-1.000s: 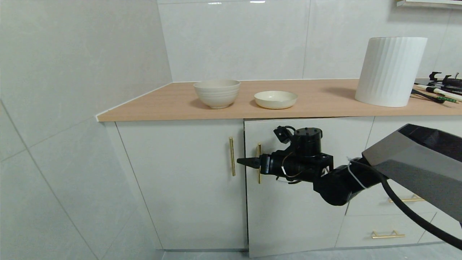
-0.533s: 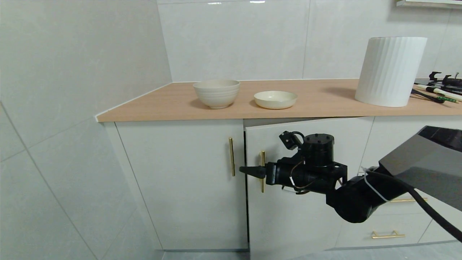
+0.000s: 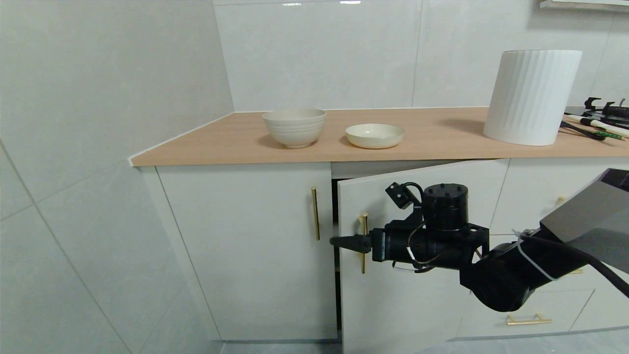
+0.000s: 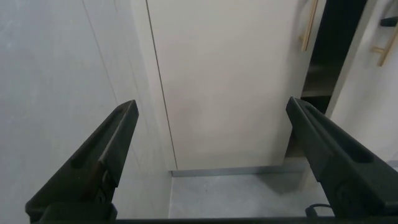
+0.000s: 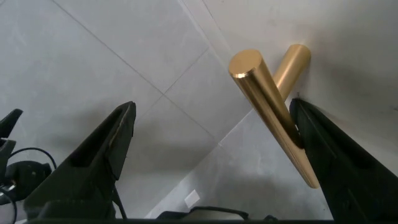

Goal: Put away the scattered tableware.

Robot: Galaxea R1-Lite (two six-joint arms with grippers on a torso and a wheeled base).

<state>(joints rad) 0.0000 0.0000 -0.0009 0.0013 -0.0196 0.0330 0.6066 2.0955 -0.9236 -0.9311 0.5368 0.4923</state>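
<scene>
One bowl (image 3: 295, 127), one shallow dish (image 3: 375, 135)

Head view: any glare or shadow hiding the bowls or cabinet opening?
Head view: small light reflections on the glossy wall tiles, clear of the ribbed beige bowl and shallow cream dish; both cast soft shadows; the opening beside the white cabinet door is dark. Right wrist view: brass handle evenly lit.

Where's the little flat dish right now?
In the head view, the shallow dish sits on the wooden countertop, just to the right of the bigger bowl and above the part-open cabinet door.
</scene>
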